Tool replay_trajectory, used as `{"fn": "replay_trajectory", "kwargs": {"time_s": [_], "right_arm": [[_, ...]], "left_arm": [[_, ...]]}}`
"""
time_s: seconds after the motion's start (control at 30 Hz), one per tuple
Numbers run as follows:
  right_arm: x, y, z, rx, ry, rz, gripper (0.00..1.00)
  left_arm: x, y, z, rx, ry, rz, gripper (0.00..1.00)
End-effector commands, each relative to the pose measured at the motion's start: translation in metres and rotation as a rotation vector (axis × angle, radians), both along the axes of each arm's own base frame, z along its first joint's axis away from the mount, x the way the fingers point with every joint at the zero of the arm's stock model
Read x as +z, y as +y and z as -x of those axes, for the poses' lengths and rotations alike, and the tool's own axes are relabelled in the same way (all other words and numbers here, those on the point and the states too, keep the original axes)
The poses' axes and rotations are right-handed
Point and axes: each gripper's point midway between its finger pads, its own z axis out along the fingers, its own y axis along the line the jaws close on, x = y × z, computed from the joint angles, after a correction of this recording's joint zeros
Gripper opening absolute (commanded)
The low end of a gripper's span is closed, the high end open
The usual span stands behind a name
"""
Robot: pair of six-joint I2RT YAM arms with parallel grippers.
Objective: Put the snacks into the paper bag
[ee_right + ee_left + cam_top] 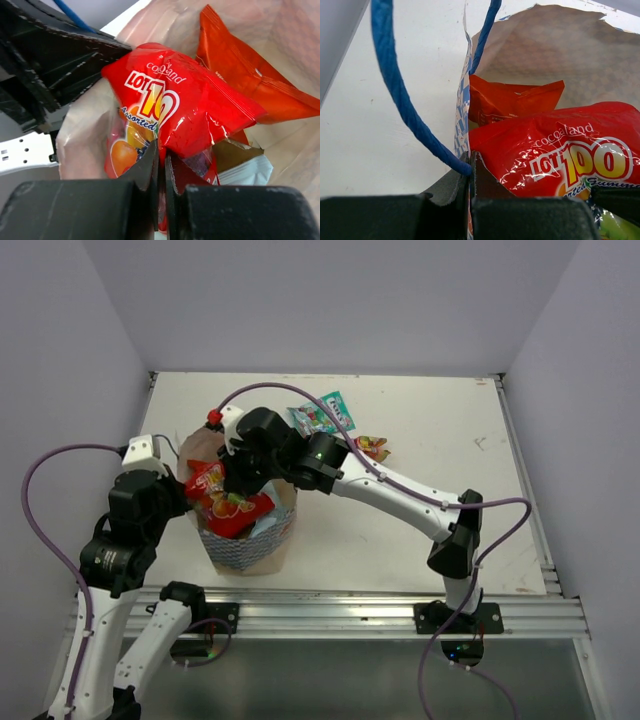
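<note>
The paper bag (245, 552) stands upright at the table's front left, blue-and-white checkered outside. My left gripper (470, 167) is shut on the bag's left rim (462, 107), beside its blue cord handle (400, 95). My right gripper (161, 152) is shut on the red fruit-candy bag (175, 107) and holds it in the bag's mouth (228, 502). The red chip bag (245, 80) lies deeper inside, and the light-blue chip bag (245, 167) shows below it. The small teal packet (322, 414) and the small red-yellow packet (372, 448) lie on the table behind the bag.
The white table (430, 430) has a raised rim at the right (525, 470). A metal rail (350, 608) runs along the front edge. Purple cables arc over both arms.
</note>
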Motion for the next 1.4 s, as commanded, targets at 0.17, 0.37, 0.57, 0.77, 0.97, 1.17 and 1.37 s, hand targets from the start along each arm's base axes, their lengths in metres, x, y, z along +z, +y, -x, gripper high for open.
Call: {"fn": "replay_trajectory", "kwargs": {"time_s": [0.17,0.37,0.57,0.77,0.97,1.17,1.37], "right_arm": [[0.029,0.001,0.022,0.057,-0.058,0.007,0.76],[0.119,-0.097,-0.081,-0.315,-0.327,-0.020,0.99],[0.078,-0.213,-0.212,-0.662,-0.264,0.047,0.99],[-0.055,-0.259,-0.276,-0.792,-0.088,0.252,0.98],[-0.163,-0.270,-0.285,-0.790,0.077,0.411,0.95],[-0.220,-0.296,-0.255,-0.794,0.145,0.569,0.92],[-0.228,-0.312,-0.236,-0.802,0.163,0.633,0.00]], "left_arm": [[-0.007,-0.003,0.001,-0.007,0.013,0.015,0.00],[-0.009,-0.004,-0.002,-0.014,0.019,0.007,0.00],[-0.008,-0.004,-0.004,-0.017,0.015,0.005,0.00],[-0.003,-0.003,-0.006,-0.009,0.008,0.000,0.00],[0.002,0.003,-0.002,0.016,0.010,-0.016,0.00],[0.002,0.008,0.003,0.041,0.011,-0.020,0.00],[0.001,0.007,0.003,0.038,0.016,-0.016,0.00]]}}
